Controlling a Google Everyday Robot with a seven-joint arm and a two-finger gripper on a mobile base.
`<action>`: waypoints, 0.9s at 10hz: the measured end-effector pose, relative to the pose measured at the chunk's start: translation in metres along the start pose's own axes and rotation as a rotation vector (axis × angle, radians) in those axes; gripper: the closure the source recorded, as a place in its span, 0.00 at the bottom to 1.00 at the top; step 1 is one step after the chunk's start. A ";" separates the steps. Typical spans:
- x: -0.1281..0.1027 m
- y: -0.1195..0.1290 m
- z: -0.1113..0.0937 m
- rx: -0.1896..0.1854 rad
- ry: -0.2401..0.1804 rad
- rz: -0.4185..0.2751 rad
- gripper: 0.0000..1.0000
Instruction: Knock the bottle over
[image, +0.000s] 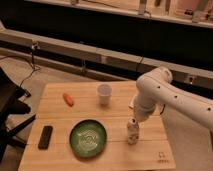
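Note:
The bottle (132, 132) is small and whitish-cream. It stands upright on the wooden table (60, 156), right of the green plate, near the right side. The gripper (134, 120) hangs from the white arm (160, 92) directly above the bottle's cap, touching or nearly touching its top. The translucent white cup (104, 93) stands upright farther back at the table's middle.
A green plate (88, 138) lies left of the bottle. A black remote-like object (45, 136) lies at the front left. An orange carrot-like item (68, 99) lies at the back left. A dark chair (9, 107) stands left of the table. A ledge runs behind.

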 end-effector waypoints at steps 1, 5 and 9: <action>-0.003 0.000 0.001 -0.002 -0.002 -0.005 1.00; -0.011 -0.001 0.005 -0.010 -0.004 -0.026 1.00; -0.020 0.000 0.008 -0.020 -0.006 -0.046 1.00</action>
